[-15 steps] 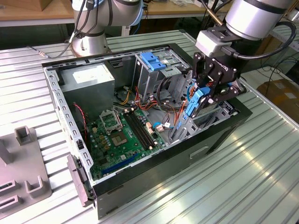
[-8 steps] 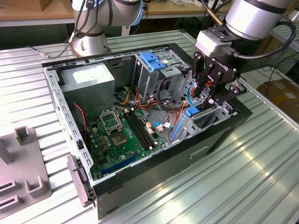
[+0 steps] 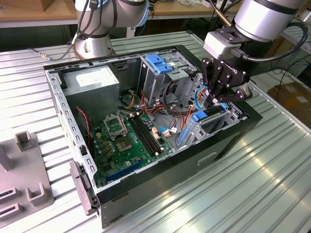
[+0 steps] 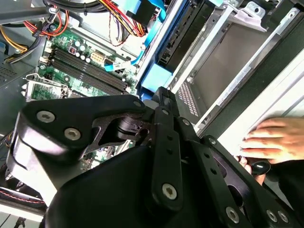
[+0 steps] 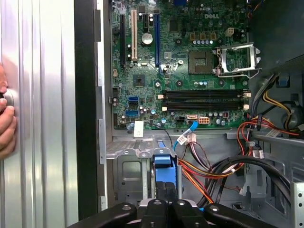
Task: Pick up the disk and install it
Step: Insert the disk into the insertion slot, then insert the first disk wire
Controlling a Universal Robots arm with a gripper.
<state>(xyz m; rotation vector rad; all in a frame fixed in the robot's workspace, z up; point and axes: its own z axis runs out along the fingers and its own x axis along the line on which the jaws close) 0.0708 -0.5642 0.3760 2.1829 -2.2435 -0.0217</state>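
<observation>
Black jointed metal hand (image 5: 169, 203), set narrow, tips against the blue plastic end of the disk (image 5: 164, 173); whether it clamps or merely presses cannot be told. Disk: flat slab seen edge-on, blue-framed, standing in the bare sheet-metal drive cage (image 3: 228, 115) at one corner of the open black case (image 3: 233, 145), beside the case's green motherboard (image 3: 126, 141) and bundled red, orange and black wiring (image 5: 213, 166). Step judged: installing, pickup apparently done; seating calls for a straight, steady push square to the cage slot, case resting on ribbed aluminium bench (image 3: 243, 194).
</observation>
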